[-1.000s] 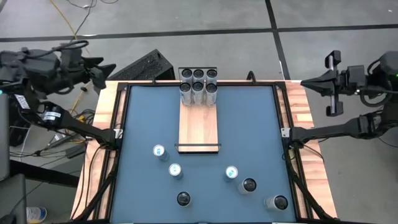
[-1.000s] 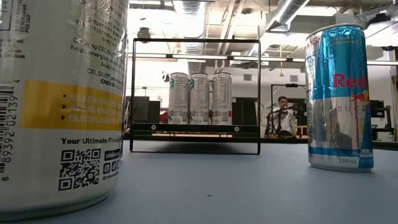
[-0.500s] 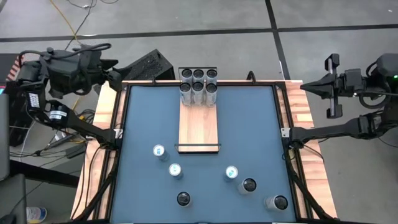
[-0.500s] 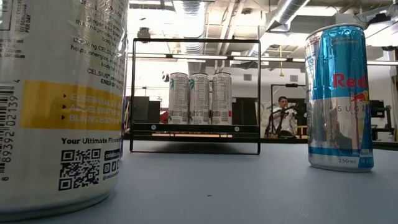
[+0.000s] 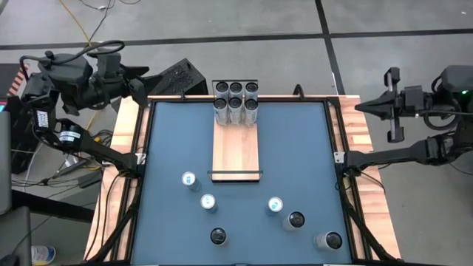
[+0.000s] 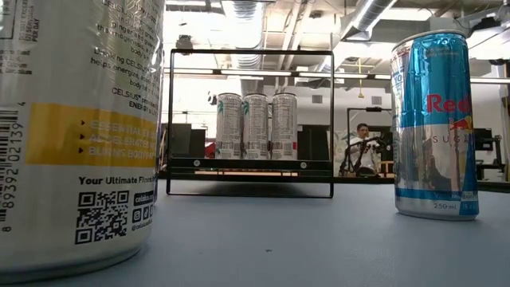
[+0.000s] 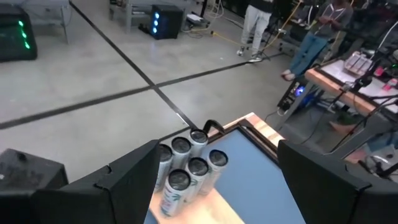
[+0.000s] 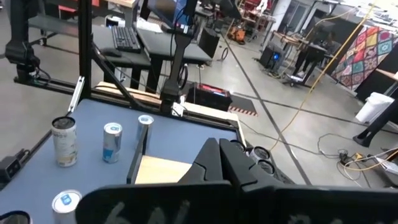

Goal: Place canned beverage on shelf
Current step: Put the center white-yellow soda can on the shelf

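**Left arm reaching in, six cans loose on the table**

The left end effector hangs off the table's far left corner, fingers spread and holding nothing; the right end effector waits clenched and empty beyond the right edge. The shelf lies along the middle of the table, six cans packed at its far end and its near half bare. My guess is the step is an approach to a loose can — the nearest is the blue-topped can just left of the shelf's near rail. Come down from above, close on its middle and keep it upright.

Labels cannot be read from overhead — and the left wrist view leaves out all of the loose cans.
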Controlling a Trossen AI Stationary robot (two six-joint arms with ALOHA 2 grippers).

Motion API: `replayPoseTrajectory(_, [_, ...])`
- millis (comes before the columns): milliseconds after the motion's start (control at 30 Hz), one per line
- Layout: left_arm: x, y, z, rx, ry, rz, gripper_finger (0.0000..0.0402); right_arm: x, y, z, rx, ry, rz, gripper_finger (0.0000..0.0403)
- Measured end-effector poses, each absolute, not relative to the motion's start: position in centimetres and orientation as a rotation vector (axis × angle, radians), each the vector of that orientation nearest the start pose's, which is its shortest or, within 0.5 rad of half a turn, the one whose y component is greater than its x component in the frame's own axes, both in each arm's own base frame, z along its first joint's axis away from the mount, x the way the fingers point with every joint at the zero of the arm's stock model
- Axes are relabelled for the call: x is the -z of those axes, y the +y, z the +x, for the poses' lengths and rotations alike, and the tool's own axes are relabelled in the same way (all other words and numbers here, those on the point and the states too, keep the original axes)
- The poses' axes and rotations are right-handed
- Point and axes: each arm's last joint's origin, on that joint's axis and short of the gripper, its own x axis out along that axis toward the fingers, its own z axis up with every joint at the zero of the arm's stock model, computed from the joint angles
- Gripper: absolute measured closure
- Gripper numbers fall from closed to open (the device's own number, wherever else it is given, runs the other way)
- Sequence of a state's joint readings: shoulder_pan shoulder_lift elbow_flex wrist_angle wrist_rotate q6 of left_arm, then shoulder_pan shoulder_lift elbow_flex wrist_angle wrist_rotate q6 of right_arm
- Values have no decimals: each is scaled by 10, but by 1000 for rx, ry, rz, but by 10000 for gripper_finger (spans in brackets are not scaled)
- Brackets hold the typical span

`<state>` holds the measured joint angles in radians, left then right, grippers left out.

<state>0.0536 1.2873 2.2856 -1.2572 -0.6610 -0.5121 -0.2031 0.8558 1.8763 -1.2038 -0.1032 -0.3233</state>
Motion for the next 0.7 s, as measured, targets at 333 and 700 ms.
replayPoseTrajectory(333, [-572, 24, 115, -749, 45, -466, 93, -524, -1, 19, 64, 212, -318, 403])
replayPoseTrajectory(700, [-572, 24, 115, -738, 65, -426, 93, -523, -1, 19, 62, 220, -317, 403])
